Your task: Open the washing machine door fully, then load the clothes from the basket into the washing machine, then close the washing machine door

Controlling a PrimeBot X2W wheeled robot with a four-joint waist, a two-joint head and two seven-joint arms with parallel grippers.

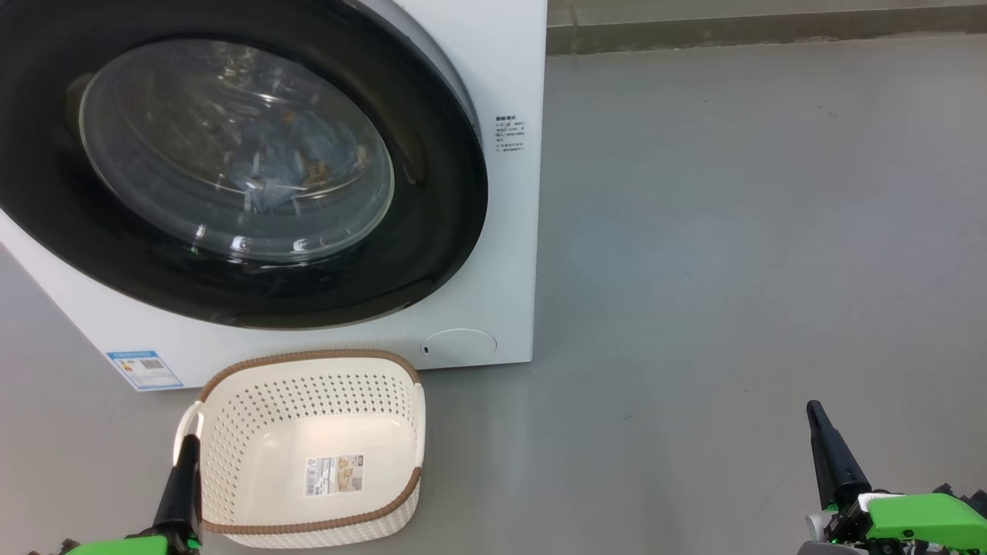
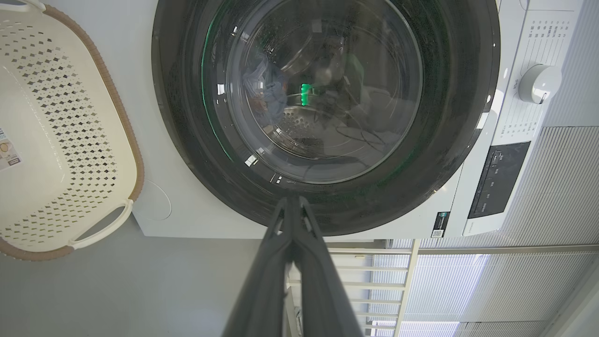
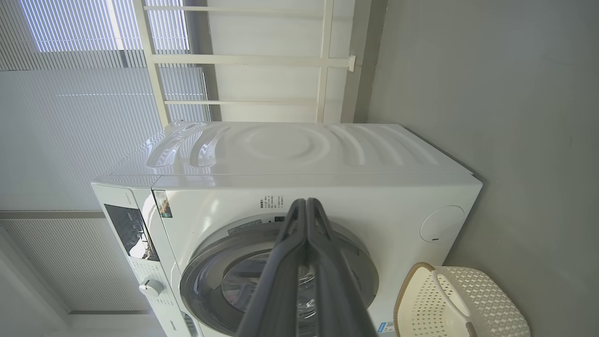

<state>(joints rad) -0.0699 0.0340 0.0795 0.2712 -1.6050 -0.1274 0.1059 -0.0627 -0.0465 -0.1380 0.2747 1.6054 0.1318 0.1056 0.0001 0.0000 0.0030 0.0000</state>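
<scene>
Head view: the door [image 1: 432, 231] is shut, with the clothes [image 1: 285, 169] behind its glass. The basket [image 1: 308, 356] sits on the floor [image 1: 732, 270] just beside the left claw [image 1: 190, 445]. The right claw [image 1: 816, 420] is well apart.
Left wrist view: the left claw is pinched shut and empty, its tips before the door's rim.
Right wrist view: the right claw is likewise shut, with the door beyond it.

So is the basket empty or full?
Empty. The basket shows its bare holed bottom and a label sticker, nothing else in it. Blue clothes sit behind the glass of the washing machine door.

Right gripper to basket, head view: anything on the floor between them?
Nothing: the head view shows bare grey floor between the right gripper and the basket.
</scene>
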